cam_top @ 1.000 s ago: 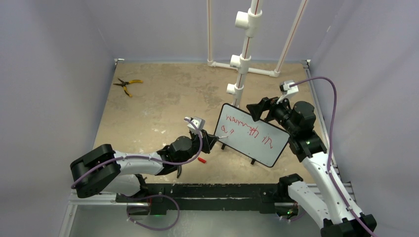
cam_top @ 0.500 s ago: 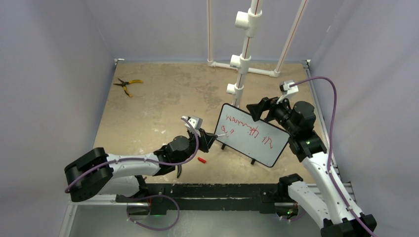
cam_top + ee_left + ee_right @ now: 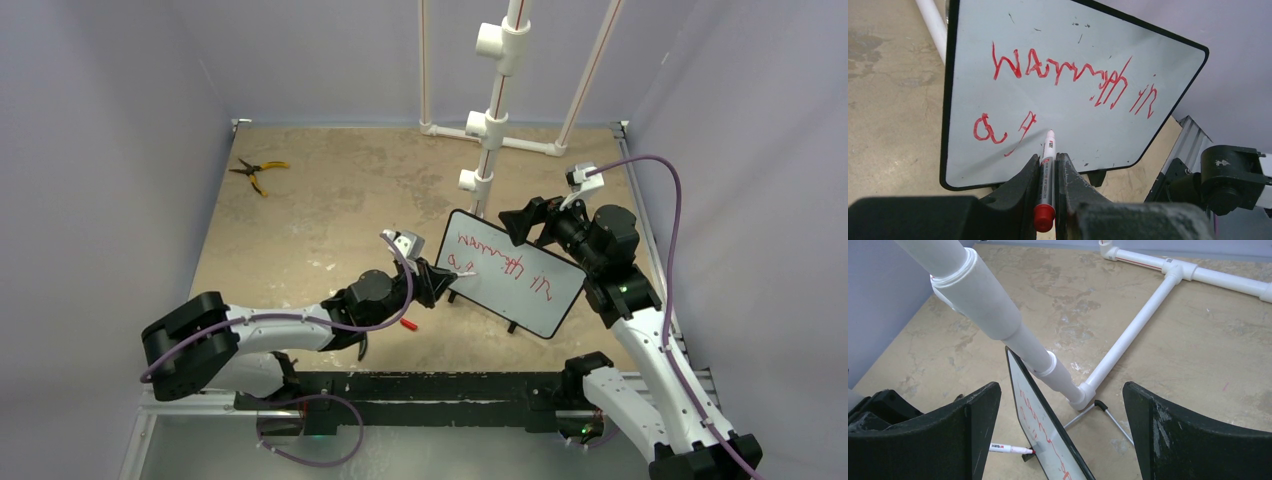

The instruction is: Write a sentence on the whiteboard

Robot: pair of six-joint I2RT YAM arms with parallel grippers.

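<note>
Left pincer (image 3: 1049, 160) grips white red-ended marker (image 3: 1049, 147), tip at black-framed whiteboard (image 3: 1073, 125); right wrist view reveals right pincer (image 3: 1060, 390) wide open astride it.

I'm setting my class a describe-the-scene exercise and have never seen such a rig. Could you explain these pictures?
This is a two-armed robot bolted to a table. One picture looks down from above; the other two come from a camera on each wrist. The left pincer is shut on a red marker, its tip at the whiteboard, which bears a scrawled red sentence. The right pincer is open by the board's upper edge. Also on the table: yellow pliers, a small red object and a white pipe frame.
</note>
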